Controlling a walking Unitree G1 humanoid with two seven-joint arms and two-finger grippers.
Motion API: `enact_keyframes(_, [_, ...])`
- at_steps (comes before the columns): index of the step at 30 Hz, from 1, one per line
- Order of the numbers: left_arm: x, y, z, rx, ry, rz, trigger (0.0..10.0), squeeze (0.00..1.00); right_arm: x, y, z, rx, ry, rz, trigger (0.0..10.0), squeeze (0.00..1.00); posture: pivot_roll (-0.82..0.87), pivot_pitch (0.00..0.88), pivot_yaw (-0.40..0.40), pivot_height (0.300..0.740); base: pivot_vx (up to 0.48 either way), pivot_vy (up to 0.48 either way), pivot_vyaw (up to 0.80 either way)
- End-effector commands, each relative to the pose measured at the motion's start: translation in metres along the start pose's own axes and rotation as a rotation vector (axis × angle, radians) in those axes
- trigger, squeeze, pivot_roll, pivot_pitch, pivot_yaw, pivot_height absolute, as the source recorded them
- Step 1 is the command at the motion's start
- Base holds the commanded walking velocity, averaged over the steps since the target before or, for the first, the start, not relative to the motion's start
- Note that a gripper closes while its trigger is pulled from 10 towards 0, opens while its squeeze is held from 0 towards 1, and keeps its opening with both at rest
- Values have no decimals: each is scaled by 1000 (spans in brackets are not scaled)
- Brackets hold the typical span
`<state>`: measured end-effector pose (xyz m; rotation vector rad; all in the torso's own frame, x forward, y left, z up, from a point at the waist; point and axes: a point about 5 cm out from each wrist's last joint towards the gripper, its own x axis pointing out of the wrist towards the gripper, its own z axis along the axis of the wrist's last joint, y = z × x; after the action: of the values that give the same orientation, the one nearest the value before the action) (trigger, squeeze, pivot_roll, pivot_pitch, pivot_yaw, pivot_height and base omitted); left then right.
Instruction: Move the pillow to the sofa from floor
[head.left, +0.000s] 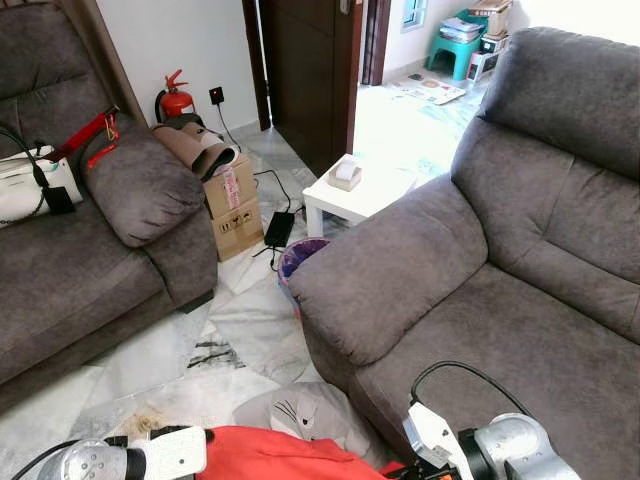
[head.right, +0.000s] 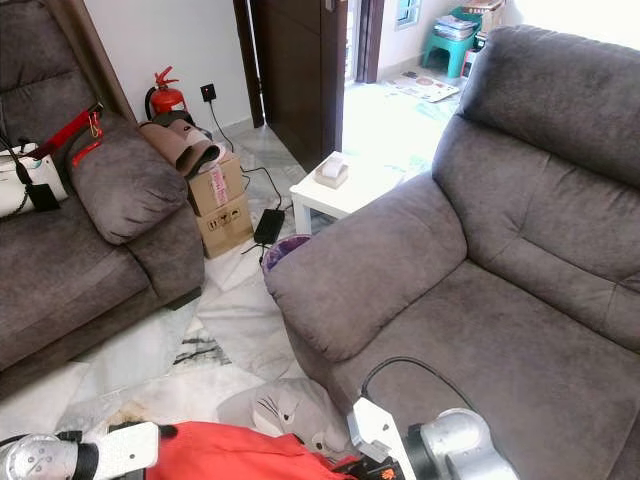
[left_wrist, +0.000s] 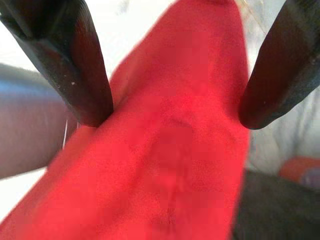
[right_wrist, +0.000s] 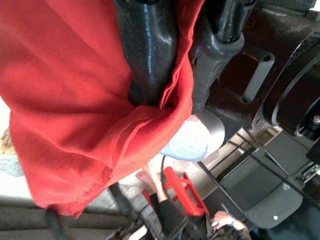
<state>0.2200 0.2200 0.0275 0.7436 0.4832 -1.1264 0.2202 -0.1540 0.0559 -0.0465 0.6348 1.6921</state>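
The pillow (head.left: 275, 455), red, was held up above the floor just before the sofa (head.left: 470, 300). The left gripper (left_wrist: 175, 112) straddled its left end, fingers spread. A cat cushion (head.left: 300, 412) lay behind it. The right gripper (right_wrist: 170, 95) pinched its right edge.

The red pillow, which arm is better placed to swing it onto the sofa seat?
Probably the right. The right gripper already pinches the red pillow and sits beside the sofa seat. The left gripper has its jaws open around the pillow, on the floor side.
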Motion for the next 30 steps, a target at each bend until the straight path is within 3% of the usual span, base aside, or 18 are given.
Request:
enact_keyframes(1, [-2, 4, 9, 11, -49, 0, 10000, 0, 7, 5, 11, -71, -20, 75, 10000, 0, 97, 98, 30, 740, 0, 0, 0])
enact_keyframes(8, [2, 5, 0, -4, -16, -25, 10000, 0, 14, 12, 10, -83, 6, 118, 10000, 0, 83, 97, 30, 740, 0, 0, 0])
enact_keyframes(15, [-1, -10, -33, -82, 116, -85, 10000, 0, 1, 23, 13, -99, 17, 122, 10000, 0, 57, 103, 22, 740, 0, 0, 0])
enact_keyframes(19, [1, -14, -39, -90, 135, -85, 10000, 0, -2, 28, 18, -111, 14, 130, 10000, 0, 53, 106, 19, 740, 0, 0, 0])
enact_keyframes(30, [16, -17, -31, -113, 69, -58, 10000, 0, -3, 30, 23, -124, 7, 130, 10000, 0, 43, 107, 5, 740, 0, 0, 0])
